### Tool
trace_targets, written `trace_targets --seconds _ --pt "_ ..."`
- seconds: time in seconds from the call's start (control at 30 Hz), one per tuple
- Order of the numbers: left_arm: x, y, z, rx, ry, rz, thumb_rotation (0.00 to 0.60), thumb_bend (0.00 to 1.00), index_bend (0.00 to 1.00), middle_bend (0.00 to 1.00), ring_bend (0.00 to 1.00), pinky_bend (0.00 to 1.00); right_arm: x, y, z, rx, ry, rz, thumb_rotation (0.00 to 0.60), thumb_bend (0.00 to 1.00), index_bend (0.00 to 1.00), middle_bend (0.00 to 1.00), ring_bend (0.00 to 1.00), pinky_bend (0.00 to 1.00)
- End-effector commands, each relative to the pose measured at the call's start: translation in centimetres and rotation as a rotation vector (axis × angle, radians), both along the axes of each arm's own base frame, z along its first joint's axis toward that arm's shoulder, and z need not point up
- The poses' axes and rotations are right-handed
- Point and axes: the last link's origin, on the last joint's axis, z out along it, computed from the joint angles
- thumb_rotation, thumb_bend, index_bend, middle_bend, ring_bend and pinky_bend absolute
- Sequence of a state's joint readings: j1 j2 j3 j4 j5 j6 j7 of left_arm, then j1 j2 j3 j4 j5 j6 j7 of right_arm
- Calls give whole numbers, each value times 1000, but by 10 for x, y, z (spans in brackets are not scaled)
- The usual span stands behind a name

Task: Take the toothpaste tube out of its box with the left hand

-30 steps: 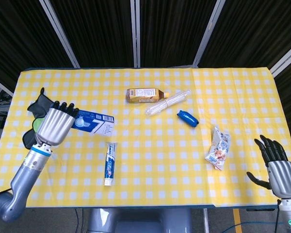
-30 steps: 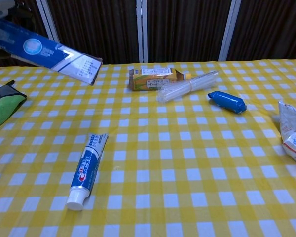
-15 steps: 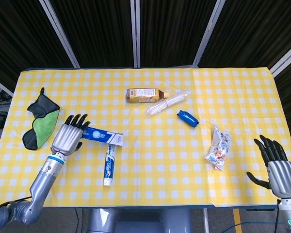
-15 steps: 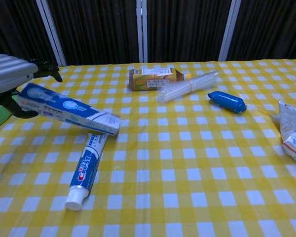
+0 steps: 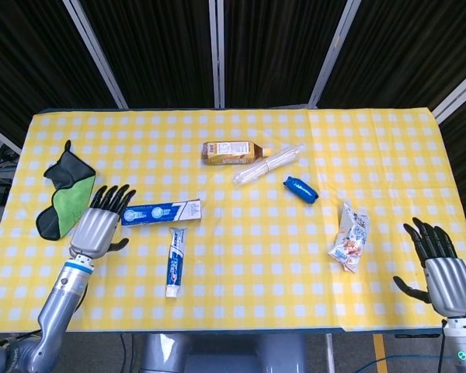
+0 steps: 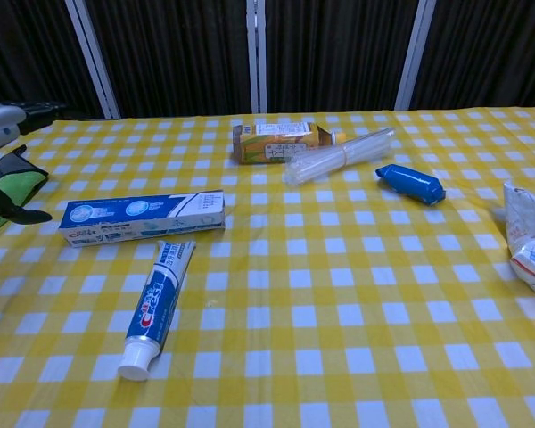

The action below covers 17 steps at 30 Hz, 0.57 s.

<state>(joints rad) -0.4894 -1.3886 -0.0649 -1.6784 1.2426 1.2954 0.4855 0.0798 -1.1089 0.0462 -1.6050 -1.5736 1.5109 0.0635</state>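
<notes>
Yellow-and-white checked cloth covers the table (image 5: 241, 264), and on it, just off the fingertips of the left hand (image 5: 99, 224), lies the blue and white toothpaste box (image 5: 161, 211) flat on its long side, pointing away from the hand toward the table's middle. The left hand is spread, palm down, its dark fingers fanned apart and holding nothing; the box's near end sits just beside those fingers, and whether they touch it cannot be told from the head view. In the chest view only the edge of that hand (image 6: 2, 120) shows, apart from the box (image 6: 143, 217). The toothpaste tube (image 5: 175, 262) is out of the box, lying on the cloth just off the box's near long side and toward the table's near edge, its white cap (image 6: 135, 360) pointing at the robot and its flat end close under the box. On the other side of the left hand, well apart from the box, a green and black cloth (image 5: 66, 195) is bunched. Far across the table the right hand (image 5: 441, 266) hovers off the near corner with fingers spread and nothing held.
</notes>
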Motion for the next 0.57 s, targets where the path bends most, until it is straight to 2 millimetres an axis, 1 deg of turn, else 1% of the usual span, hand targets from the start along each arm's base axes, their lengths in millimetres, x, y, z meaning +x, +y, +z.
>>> trace_targets --seconds 0.03,0.17,0.3,0.4,0.47,0.57 --pt "-28 -30 14 79 -17 7 600 176 11 0 0 0 0 0 -2 6 10 -3 600 84 40 0 0 0" --pt "-55 -62 24 124 -39 55 600 167 0 0 0 0 1 0 -6 13 25 1 600 84 39 0 0 0" --pt "-72 -83 31 149 -39 79 600 124 0 0 0 0 0 0 -8 16 35 -2 600 84 34 0 0 0" --pt "-83 -94 35 170 -19 86 600 104 0 0 0 0 -1 -1 -9 15 43 -2 600 84 34 0 0 0" --pt "-91 -96 38 176 4 94 600 103 0 0 0 0 -1 -1 -10 15 48 -2 600 84 32 0 0 0" --pt "-96 -97 45 203 -13 114 600 103 0 0 0 0 -2 0 -12 18 59 -2 600 84 26 0 0 0"
